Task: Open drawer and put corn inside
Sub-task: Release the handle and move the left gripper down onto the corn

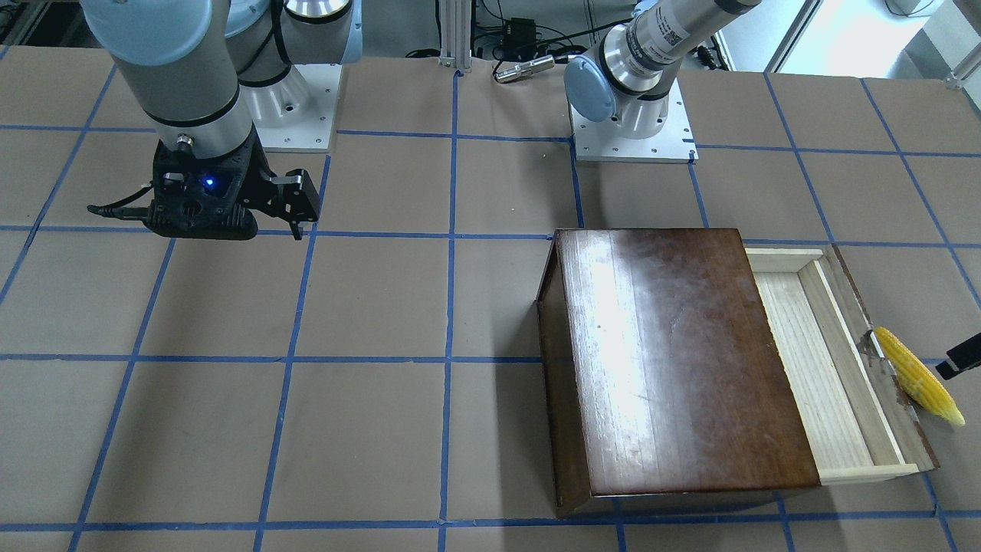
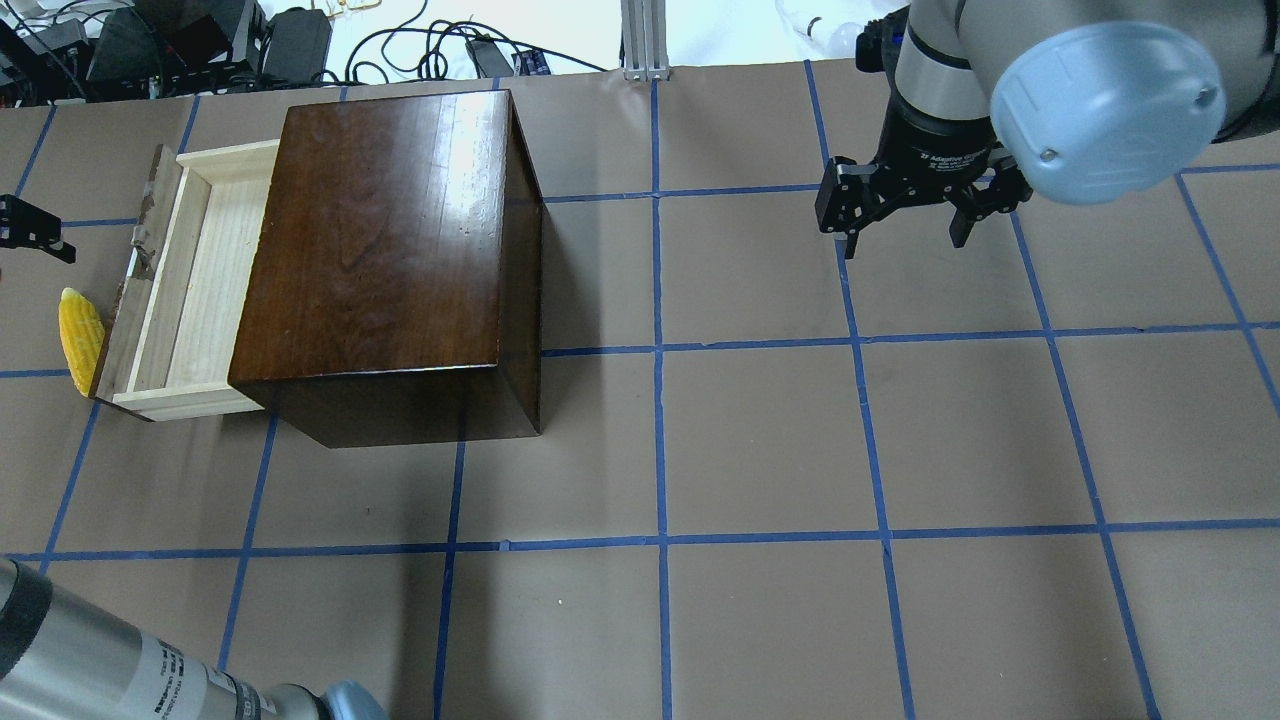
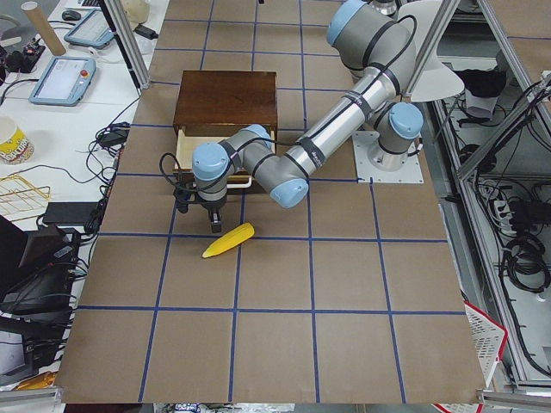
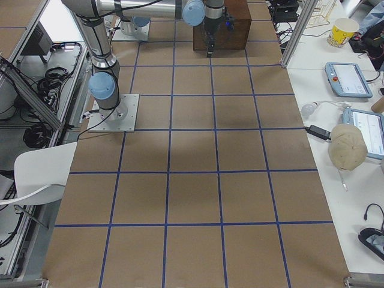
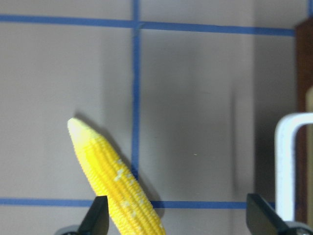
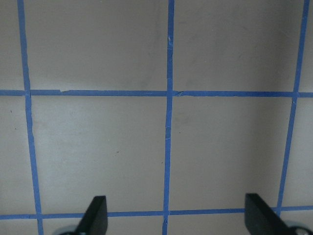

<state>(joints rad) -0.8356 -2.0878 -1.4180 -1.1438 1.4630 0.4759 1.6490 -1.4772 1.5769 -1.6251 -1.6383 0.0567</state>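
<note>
Both pairs of jaws stand wide open, holding nothing. The small yellow bumpy corn cob (image 5: 115,181) lies on the brown surface (image 5: 195,98) below the left jaws, off toward one side, beside the pulled-out pale-wood drawer (image 2: 190,290). I'd centre them across it before closing. Its thick end is cut off.

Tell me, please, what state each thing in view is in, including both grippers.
Shallow pale-wood drawer with dark-brown front panel: pulled open, empty.
Small yellow corn cob: lying outside the drawer, before its front panel, ungripped.
Left gripper: open, at the corn's thick end, not clamped.
Right gripper: open, empty.
</note>
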